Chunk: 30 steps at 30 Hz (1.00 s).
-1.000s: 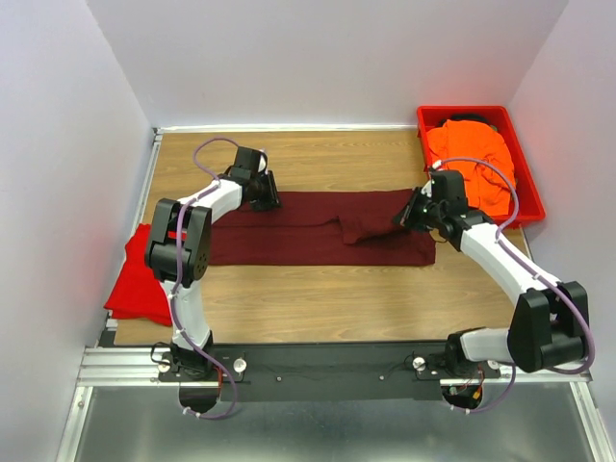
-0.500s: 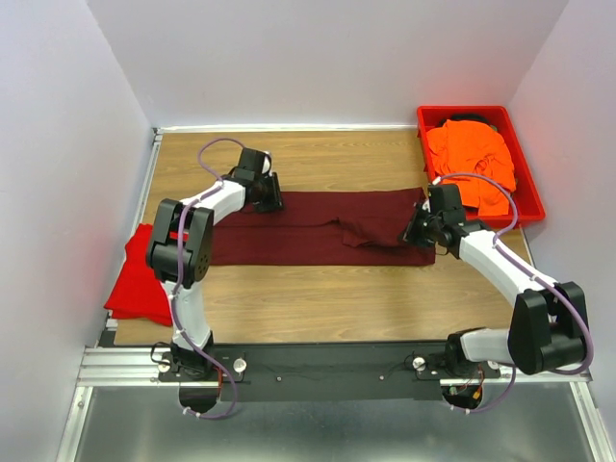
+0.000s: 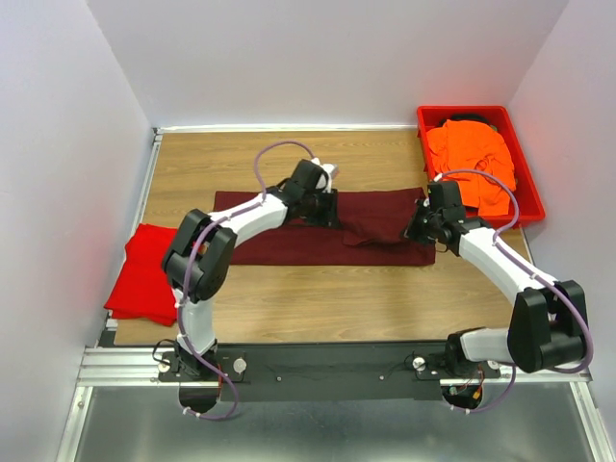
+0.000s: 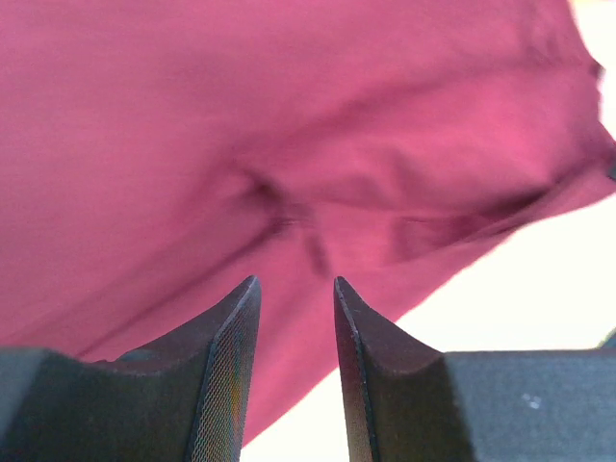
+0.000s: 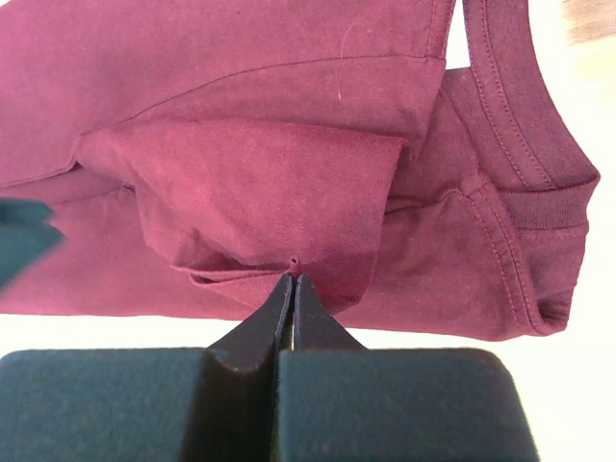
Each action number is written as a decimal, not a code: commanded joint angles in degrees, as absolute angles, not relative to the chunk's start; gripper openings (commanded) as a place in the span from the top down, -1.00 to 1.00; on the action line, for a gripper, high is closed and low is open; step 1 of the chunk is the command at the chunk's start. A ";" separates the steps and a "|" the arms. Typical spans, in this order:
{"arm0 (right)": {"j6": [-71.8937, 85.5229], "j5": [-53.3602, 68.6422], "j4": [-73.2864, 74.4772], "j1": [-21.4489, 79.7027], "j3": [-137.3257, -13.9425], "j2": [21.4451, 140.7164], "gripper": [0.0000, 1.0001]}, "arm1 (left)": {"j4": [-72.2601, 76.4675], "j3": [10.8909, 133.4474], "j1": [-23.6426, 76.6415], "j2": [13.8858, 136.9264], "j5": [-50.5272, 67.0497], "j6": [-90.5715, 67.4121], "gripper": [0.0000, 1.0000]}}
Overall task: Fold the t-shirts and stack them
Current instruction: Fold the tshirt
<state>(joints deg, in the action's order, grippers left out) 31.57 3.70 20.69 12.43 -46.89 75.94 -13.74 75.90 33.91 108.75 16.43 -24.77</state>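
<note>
Folding of maroon t-shirt point(image 3: 279, 245) in hand. Right-end cloth pinched by right gripper point(image 5: 293, 279), jaws together; left gripper point(image 4: 296, 284) parted, nothing clamped. Left grasp judged needed next.

Wooden tabletop point(image 3: 289, 308) in view, its grain running left to right. In the far right corner sits a red plastic bin point(image 3: 462, 110), rigid and rectangular, its long side lying along the right edge. Pale walls point(image 3: 327, 58) close in the far, left and right edges. Along the near edge runs an aluminium rail point(image 3: 120, 364), and nearer than that lies grey sheet metal point(image 3: 318, 433).
</note>
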 commanded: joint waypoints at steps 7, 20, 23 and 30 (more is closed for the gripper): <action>30.67 1.76 21.88 12.66 -48.51 77.17 0.93 | -10.46 79.19 39.02 114.78 20.13 -28.12 0.06; 30.50 1.93 21.88 12.57 -48.52 77.34 0.92 | -11.69 79.54 40.34 116.98 15.47 -30.50 0.06; 30.50 2.02 21.80 12.57 -48.43 77.43 0.93 | -11.69 79.80 40.78 117.25 15.29 -30.76 0.06; 30.50 2.02 21.80 12.66 -48.25 77.26 0.92 | -11.69 80.07 41.22 117.25 14.15 -31.46 0.14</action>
